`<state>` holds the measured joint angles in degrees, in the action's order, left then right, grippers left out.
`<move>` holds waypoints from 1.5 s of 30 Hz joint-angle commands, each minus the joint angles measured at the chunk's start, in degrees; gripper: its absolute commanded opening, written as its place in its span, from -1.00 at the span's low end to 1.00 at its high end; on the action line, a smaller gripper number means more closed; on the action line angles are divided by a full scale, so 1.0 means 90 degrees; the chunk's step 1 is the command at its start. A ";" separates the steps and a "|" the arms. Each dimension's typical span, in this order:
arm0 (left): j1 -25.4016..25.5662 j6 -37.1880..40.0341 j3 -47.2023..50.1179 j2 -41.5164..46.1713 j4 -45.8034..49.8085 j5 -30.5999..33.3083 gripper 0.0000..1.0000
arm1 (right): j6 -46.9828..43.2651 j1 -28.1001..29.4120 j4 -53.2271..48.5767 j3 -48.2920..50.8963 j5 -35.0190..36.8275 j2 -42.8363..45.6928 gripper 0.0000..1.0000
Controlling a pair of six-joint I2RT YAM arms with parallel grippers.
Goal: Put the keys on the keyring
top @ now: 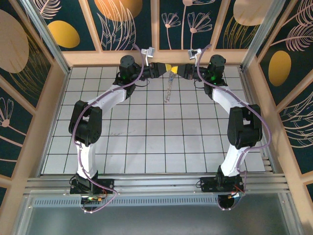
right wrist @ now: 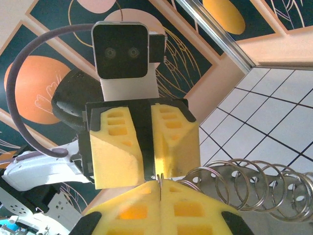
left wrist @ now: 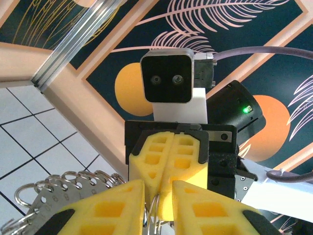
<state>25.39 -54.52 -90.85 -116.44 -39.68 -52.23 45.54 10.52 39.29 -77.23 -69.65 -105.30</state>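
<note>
On the overhead feed I have the white tiled table [top: 146,147], boxed in by patterned walls [top: 195,24]. The left arm [top: 85,122] and the right arm [top: 244,125] both stretch to the table's 12 o'clock edge. They bow out toward 9 and 3 o'clock on the way, and their heads face each other nose to nose. The left gripper [top: 168,67] points in from 9 o'clock and the right gripper [top: 179,70] from 3 o'clock, with their yellow tips all but touching.

The keyring [top: 168,88] starts at that meeting point. It runs as a thin silvery line toward 6 o'clock, a shade toward 7, over the far tiles. On the left wrist feed I see it as a flat metal strip edged with a row of wire loops, sitting at 8 o'clock from that gripper's fingers. On the right wrist feed the same loops lie at 4 o'clock.

The right gripper's fingers [right wrist: 190,210] are pressed flat together. A thin wire of the keyring pokes out of the seam, so I read it as clamped on the ring. The left wrist feed shows that gripper head-on with its pads closed.

The left gripper's fingers [left wrist: 102,210] stand a little apart, and a wire ring runs through the narrow gap. The right wrist feed shows a dark slot between its pads. I cannot tell whether they press on the wire or merely sit around it.
</note>
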 commanded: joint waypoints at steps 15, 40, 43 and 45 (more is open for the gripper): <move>0.0031 -0.0153 0.0215 -0.0105 -0.0604 -0.0135 -0.40 | 0.0164 0.0034 0.0567 -0.0268 0.0139 -0.0167 -1.00; 0.0168 -0.0519 0.0253 -0.0209 -0.1156 -0.0119 -1.00 | 0.0493 0.0044 0.1024 -0.0040 0.0267 -0.0228 -1.00; 0.0168 -0.0514 0.0343 -0.0131 -0.1191 -0.0057 -1.00 | 0.0573 0.0042 0.1143 0.0087 0.0329 -0.0153 -1.00; 0.0172 -0.0536 0.0382 -0.0099 -0.1218 -0.0021 -1.00 | 0.0597 0.0044 0.1172 0.0170 0.0389 -0.0081 -1.00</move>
<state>25.58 -58.65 -88.27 -118.30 -47.33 -51.59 49.93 10.50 45.32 -76.55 -68.36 -107.33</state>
